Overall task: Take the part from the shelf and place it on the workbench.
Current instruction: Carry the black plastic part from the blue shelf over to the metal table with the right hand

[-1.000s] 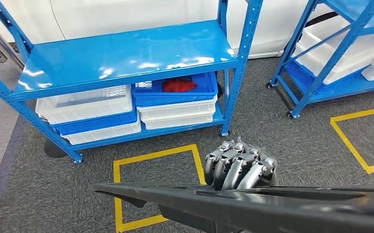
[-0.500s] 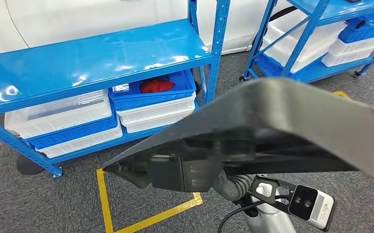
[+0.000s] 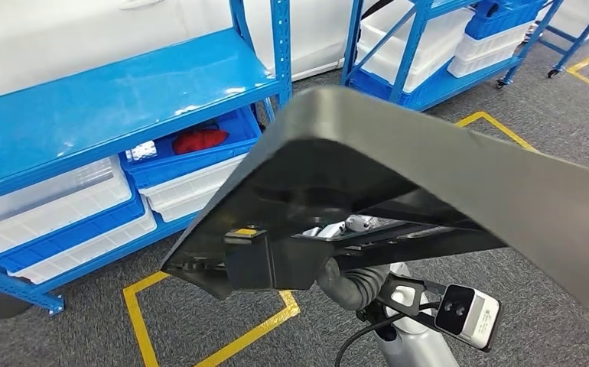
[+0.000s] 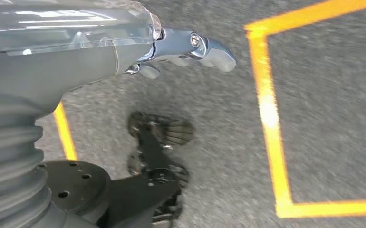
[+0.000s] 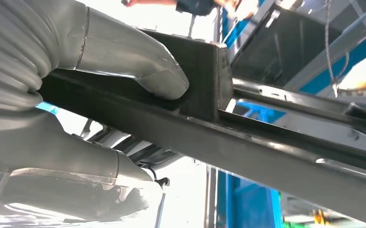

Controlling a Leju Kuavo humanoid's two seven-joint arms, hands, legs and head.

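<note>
Shelf (image 3: 115,99) shifted left (camera turned); part (image 3: 398,168) moved.

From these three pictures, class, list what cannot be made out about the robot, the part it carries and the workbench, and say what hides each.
- Right hand: the head view has it behind the black part; the wrist view shows it gripping the part.
- The part's full shape: cut off by the head view's right edge.
- Contents of the blue bin: the shelf covers the back of the bin.
- Floor under the left hand: blurred.
- Workbench: cannot be placed.
</note>
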